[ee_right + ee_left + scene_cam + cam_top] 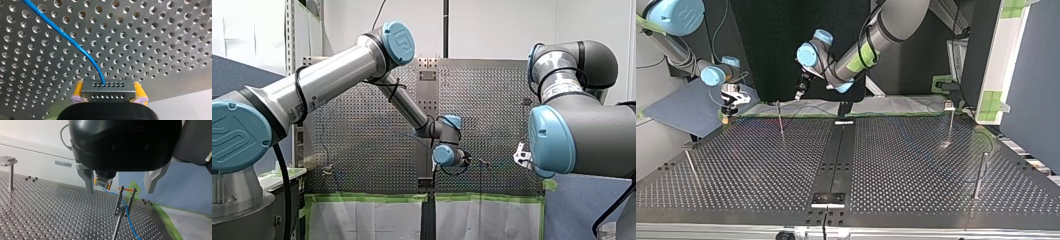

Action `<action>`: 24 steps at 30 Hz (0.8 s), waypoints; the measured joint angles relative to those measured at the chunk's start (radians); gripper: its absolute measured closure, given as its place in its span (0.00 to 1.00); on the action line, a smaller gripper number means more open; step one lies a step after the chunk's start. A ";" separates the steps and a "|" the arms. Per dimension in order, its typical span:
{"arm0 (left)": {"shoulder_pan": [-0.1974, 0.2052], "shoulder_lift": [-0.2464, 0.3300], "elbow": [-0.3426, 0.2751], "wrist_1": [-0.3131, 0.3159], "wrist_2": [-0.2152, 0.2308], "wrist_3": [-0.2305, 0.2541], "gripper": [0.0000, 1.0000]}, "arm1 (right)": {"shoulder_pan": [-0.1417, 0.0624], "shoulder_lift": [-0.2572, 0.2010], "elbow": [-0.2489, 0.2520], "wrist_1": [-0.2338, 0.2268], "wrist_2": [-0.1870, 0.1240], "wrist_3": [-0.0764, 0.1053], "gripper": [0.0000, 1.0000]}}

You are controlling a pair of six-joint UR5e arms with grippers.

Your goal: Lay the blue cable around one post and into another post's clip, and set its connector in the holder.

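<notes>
Right gripper (108, 87): yellow pads (78, 88) clamped on both ends of dark connector (108, 93), near an edge of the perforated table (155, 37). Blue cable (72, 41) leaves its middle hole, arcing away over the table.

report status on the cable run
Left gripper open, empty. Right gripper shut on connector, blue cable trailing. No obstruction seen near clip post.

The thin blue cable (75, 42) is running off the right wrist view's edge and proving too faint to trace in the top view.
</notes>
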 joint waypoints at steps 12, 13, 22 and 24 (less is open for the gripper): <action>0.003 0.000 -0.001 0.002 0.000 -0.004 0.00 | 0.000 0.000 0.000 0.000 0.000 0.000 1.00; 0.003 0.000 -0.001 0.001 -0.001 -0.003 0.00 | 0.000 0.000 0.000 0.000 0.000 0.000 1.00; 0.003 0.018 -0.033 -0.037 -0.048 0.016 0.00 | -0.003 0.001 0.000 0.000 -0.001 0.000 1.00; -0.001 0.034 -0.050 -0.028 -0.066 0.021 0.00 | -0.004 0.001 0.000 0.000 -0.001 0.000 1.00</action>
